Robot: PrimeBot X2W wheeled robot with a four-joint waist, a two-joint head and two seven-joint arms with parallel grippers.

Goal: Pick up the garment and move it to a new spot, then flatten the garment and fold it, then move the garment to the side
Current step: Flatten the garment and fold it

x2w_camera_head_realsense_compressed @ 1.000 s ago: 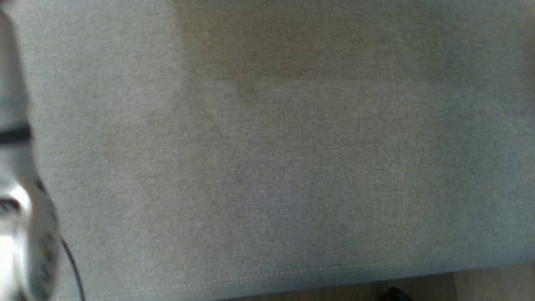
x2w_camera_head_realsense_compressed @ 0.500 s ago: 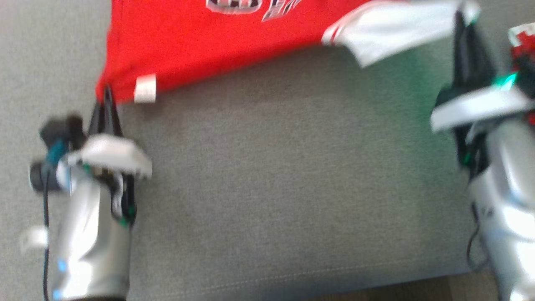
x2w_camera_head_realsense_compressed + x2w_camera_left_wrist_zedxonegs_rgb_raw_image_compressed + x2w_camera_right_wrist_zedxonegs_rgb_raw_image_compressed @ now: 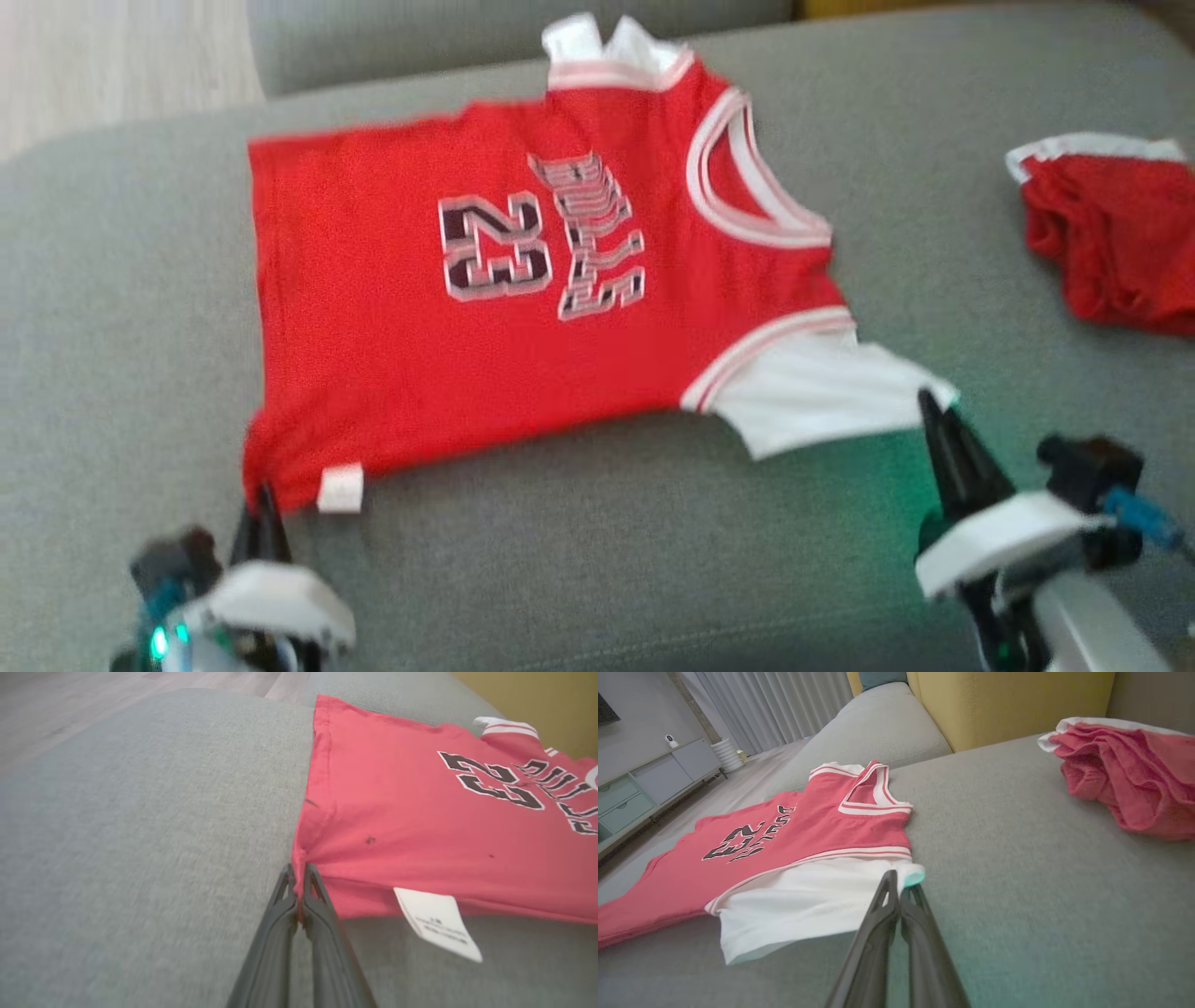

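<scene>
Garment [image 3: 523, 308]: red jersey, spread face-up at mid sofa seat [image 3: 607, 560]. Left gripper [image 3: 299, 884]: fingers pinched shut on the hem corner nearest the seat's front edge. Right gripper [image 3: 901, 886]: clamped on the white sleeve [image 3: 798, 905] tip. Both corner holds probably serve to tension the cloth flat.

bare couch seat [image 3: 607, 560] in front, red cloth heap [image 3: 1111, 243] right

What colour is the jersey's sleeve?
White. The sleeve of the jersey shows best in the right wrist view.
</scene>
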